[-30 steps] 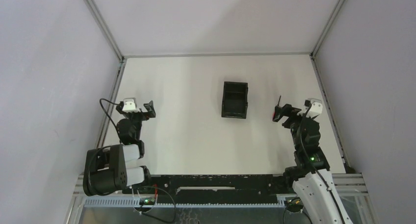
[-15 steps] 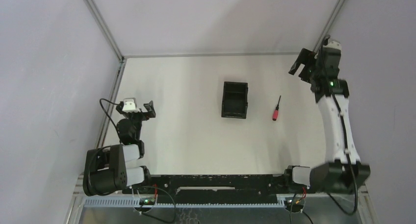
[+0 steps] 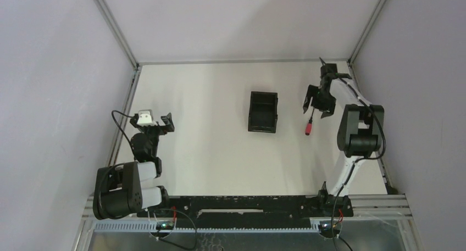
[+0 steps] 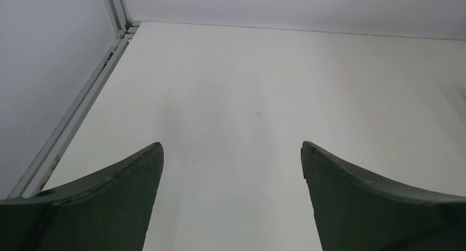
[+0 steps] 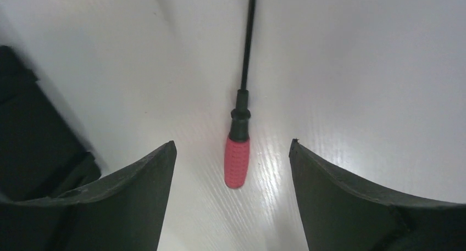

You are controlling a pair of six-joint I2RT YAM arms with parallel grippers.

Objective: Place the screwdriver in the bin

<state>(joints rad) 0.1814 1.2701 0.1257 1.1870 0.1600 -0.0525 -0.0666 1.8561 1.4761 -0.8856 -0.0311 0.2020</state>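
the screwdriver [image 5: 237, 162] has a bright red handle with a fine dotted grip pattern, a black collar and a dark, near-black shaft, and the bin [image 3: 262, 112] is plain black all over. the table [image 3: 203, 97] is white with a faint streaky grain, and the walls [image 3: 55, 70] around it are pale lilac-grey. the fingers [image 5: 126, 196] of the right gripper [image 5: 232, 144] and those of the left gripper [image 4: 232, 146] are a dark grey-green.

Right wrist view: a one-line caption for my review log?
Open right gripper poised over the red-handled screwdriver lying flat on the white table, black bin at the left edge.
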